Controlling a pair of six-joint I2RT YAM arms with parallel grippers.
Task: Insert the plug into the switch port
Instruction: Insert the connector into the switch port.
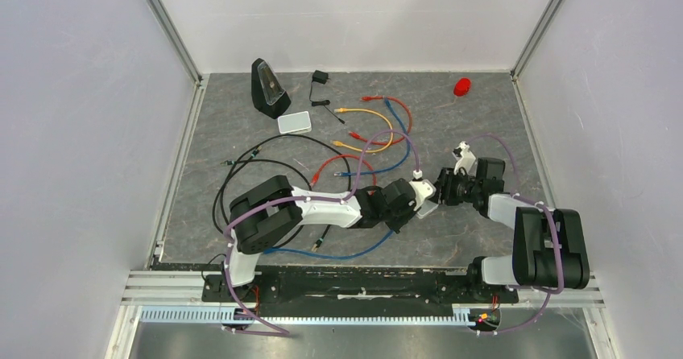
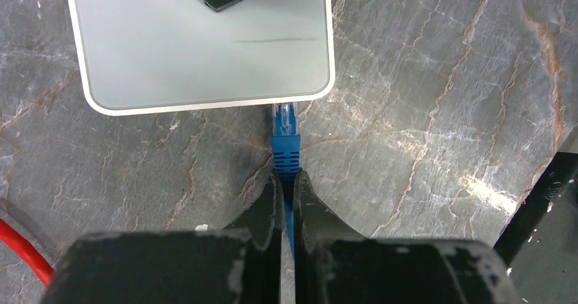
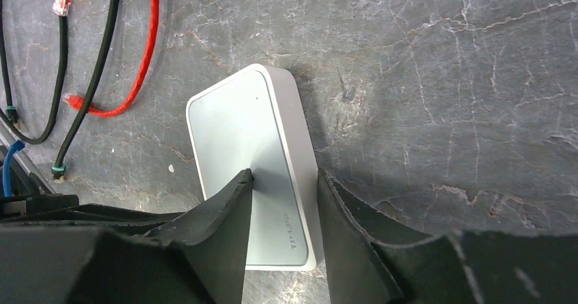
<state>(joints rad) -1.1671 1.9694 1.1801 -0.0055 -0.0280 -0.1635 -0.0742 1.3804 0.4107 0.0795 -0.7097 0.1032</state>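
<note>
The switch [image 2: 204, 45] is a flat pale grey-white box lying on the stone-patterned table. Its near edge holds the switch port, which I cannot see. A blue plug [image 2: 285, 123] with a clear tip points into that near edge, its tip at the box's rim. My left gripper [image 2: 287, 178] is shut on the plug's blue boot and cable just behind it. My right gripper [image 3: 284, 174] stands open over the switch [image 3: 232, 127], one finger over its top face, the other beside its right edge. In the top view both grippers meet mid-table [image 1: 435, 198].
A black wedge-shaped device [image 1: 268, 88] and a second pale flat box [image 1: 294, 123] stand at the back left. Red, yellow and blue cables [image 1: 370, 134] sprawl mid-table, with a black cable loop [image 1: 242, 174] to the left. A red object [image 1: 461, 86] lies at the back right.
</note>
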